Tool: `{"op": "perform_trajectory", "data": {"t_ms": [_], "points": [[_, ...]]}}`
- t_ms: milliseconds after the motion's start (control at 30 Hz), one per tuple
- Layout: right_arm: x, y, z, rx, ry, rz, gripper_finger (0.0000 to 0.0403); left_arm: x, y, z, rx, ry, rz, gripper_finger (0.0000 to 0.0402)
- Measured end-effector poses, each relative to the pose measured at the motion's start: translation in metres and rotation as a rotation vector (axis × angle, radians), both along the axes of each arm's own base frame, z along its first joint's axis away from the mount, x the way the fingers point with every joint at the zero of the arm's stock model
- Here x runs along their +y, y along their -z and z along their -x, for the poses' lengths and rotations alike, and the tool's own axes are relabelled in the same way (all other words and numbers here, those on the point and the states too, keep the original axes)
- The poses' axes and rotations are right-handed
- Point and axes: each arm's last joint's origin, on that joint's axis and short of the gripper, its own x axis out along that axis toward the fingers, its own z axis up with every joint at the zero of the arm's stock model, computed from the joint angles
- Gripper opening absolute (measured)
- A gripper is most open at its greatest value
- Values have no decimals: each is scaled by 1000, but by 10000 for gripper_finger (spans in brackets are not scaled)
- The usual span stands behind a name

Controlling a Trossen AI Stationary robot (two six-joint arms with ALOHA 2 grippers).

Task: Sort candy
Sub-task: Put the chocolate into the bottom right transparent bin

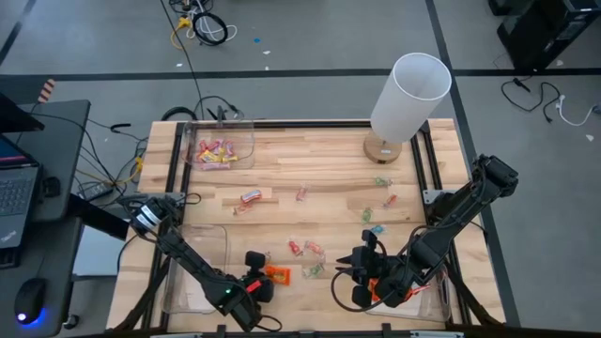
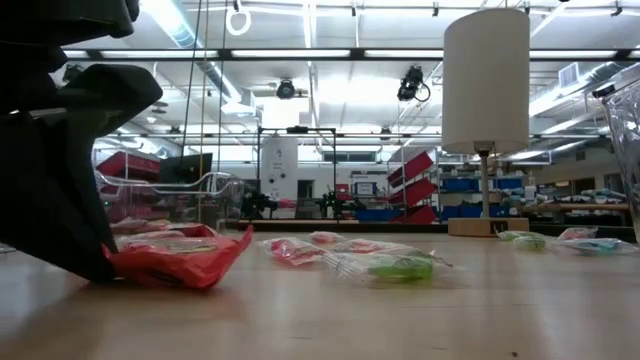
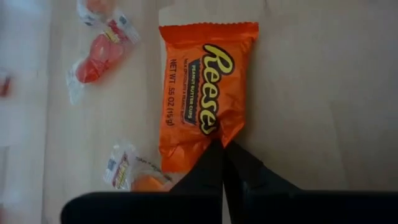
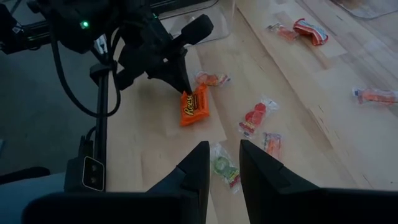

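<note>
L gripper [image 3: 222,149] pinches orange candy [image 3: 202,93]; wrist cam alone shows Reese's print; high view doesn't.

Lab/warehouse: shelving [image 2: 410,188], strip lights [image 2: 330,55].

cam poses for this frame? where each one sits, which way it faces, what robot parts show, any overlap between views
High: overhead, straight down on the wooden table; both arms show.
Low: table-top height, level across; a dark gripper at the picture's left.
Left wrist: on the left arm, facing down; left gripper shut on the orange Reese's wrapper.
Right wrist: on the right arm, facing across the table; right gripper above a green-filled clear-wrapped candy.
Shared: both wrist views show the orange wrapper.
</note>
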Motion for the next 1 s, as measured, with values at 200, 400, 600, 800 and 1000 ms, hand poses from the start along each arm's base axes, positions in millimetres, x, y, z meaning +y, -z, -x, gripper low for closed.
{"op": "perform_trajectory", "data": {"t_ms": [200,400,600,800,1000], "points": [[0,0,0,0,0,0,74,-7,-12,-7,-88,18,-74,1],[0,0,0,5,-31,41,74,-12,-27,-14,-145,36,-125,1],[0,0,0,19,-114,151,74,-15,-39,-20,-219,33,-213,0],[-2,2,-3,22,-75,95,74,-17,-51,-24,-301,29,-339,0],[-2,-1,-7,6,-110,71,104,-25,-73,-31,-364,57,-515,0]]}}
